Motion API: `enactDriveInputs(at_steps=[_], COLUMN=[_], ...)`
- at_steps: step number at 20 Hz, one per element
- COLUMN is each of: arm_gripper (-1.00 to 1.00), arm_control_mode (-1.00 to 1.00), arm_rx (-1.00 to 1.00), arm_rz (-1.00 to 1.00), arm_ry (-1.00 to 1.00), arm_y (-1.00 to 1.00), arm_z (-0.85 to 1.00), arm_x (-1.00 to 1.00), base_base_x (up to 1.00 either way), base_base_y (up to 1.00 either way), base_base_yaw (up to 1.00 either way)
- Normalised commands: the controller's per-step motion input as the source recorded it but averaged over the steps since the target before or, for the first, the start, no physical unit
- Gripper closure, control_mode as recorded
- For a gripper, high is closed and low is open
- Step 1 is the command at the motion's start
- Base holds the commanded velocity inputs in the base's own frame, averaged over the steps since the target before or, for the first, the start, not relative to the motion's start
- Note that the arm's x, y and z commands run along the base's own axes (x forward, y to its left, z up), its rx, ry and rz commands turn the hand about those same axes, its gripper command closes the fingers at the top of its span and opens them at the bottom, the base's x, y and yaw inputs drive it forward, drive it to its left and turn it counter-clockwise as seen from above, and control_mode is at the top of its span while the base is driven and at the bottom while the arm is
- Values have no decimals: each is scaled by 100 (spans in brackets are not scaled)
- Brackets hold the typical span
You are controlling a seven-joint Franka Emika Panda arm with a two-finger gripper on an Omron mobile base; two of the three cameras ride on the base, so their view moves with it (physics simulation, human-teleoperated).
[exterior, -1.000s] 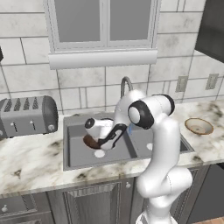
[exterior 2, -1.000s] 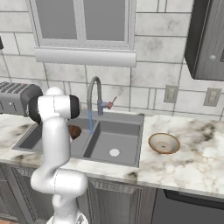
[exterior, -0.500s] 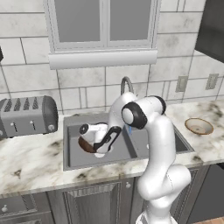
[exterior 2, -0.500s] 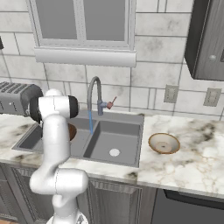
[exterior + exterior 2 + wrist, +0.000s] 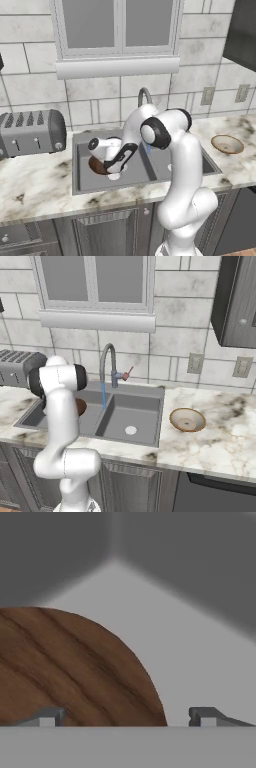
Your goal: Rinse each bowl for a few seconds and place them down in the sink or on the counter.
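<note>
Hand view, nearest: the gripper [image 5: 127,716] stands with its jaws spread wide and the dark brown bowl's edge between them; one fingertip [image 5: 47,717] lies over the dark brown bowl [image 5: 65,667], the other over bare grey basin floor; whether the first touches the bowl cannot be told. Left base view: the gripper [image 5: 111,167] reaches down into the left basin of the sink [image 5: 80,172], where the dark brown bowl [image 5: 98,165] rests on the floor beside the white drain [image 5: 114,176]. Right base view: a thin blue stream falls from the tap [image 5: 107,363] toward the divider between the basins; the pale tan bowl [image 5: 187,419] sits upright on the counter [image 5: 220,443], right of the sink, well apart from the arm. Farthest left: a toaster [image 5: 31,132] against the tiled wall.
</note>
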Motion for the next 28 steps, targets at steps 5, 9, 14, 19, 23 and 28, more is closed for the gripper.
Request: enactDriveInputs(at_steps=[5, 9, 14, 19, 23, 28], arm_gripper=[-100, -100, -100, -100, -100, -100], arm_control_mode=[-100, -100, -100, -100, -100, -100], arm_rx=[3, 3, 3, 3, 3, 3], arm_rz=[0, 0, 0, 0, -1, -3], arm_ry=[-4, -7, -8, -8, -6, -4], arm_y=[0, -1, -1, 0, 0, 0], arm_z=[34, 37, 45, 55, 58, 60], arm_x=[-15, -20, -23, -22, -18, -15], base_base_x=[0, 0, 0, 0, 0, 0], base_base_y=[0, 0, 0, 0, 0, 0], base_base_yaw=[0, 0, 0, 0, 0, 0])
